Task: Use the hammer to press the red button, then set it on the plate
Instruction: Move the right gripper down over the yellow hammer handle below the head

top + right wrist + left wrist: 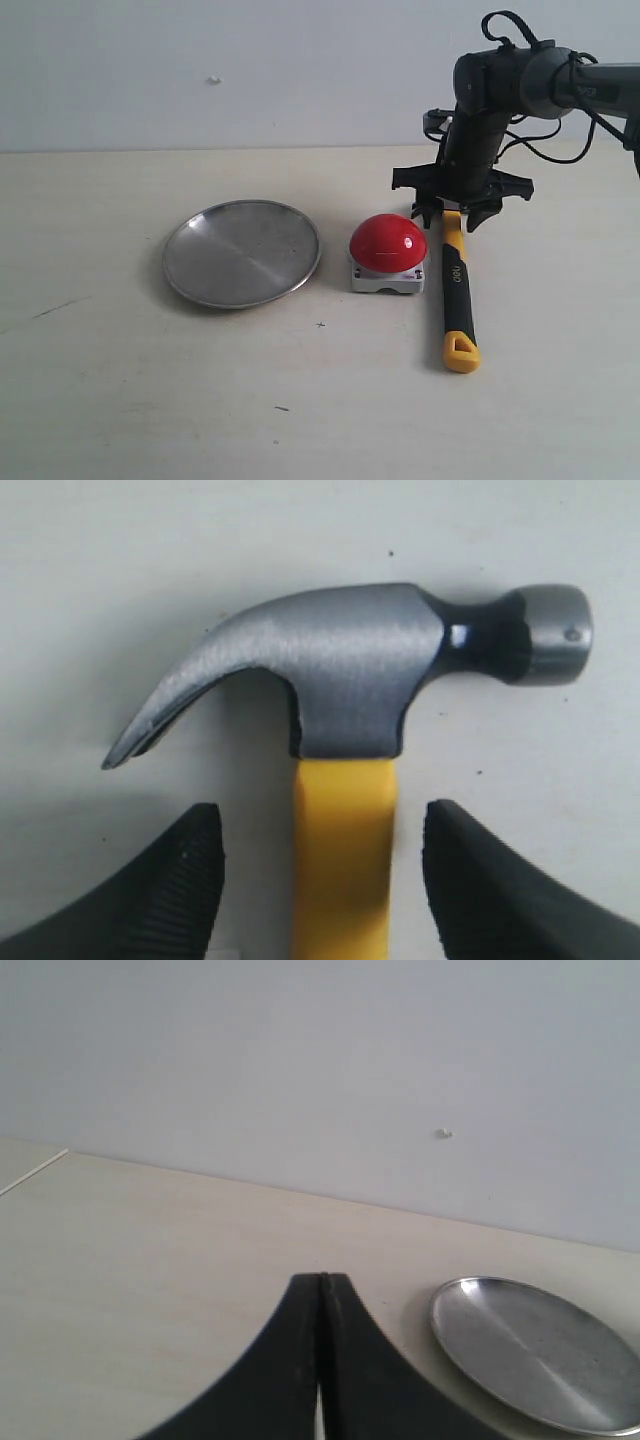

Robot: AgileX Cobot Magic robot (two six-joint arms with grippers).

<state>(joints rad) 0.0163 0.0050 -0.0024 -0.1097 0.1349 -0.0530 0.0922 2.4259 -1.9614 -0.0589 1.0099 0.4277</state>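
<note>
Exterior view shows red button beside hammer.

Button between plate and hammer

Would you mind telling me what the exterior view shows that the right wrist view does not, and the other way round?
Only the exterior view shows the plate, the red button beside it, and the hammer with its full yellow-and-black handle down to the looped end. Only the right wrist view shows the steel head clearly, with its claw and striking face, and the ribbed fingers standing apart from the handle on either side. Both show the hammer lying flat on the table with the right gripper open over its upper handle.
</note>
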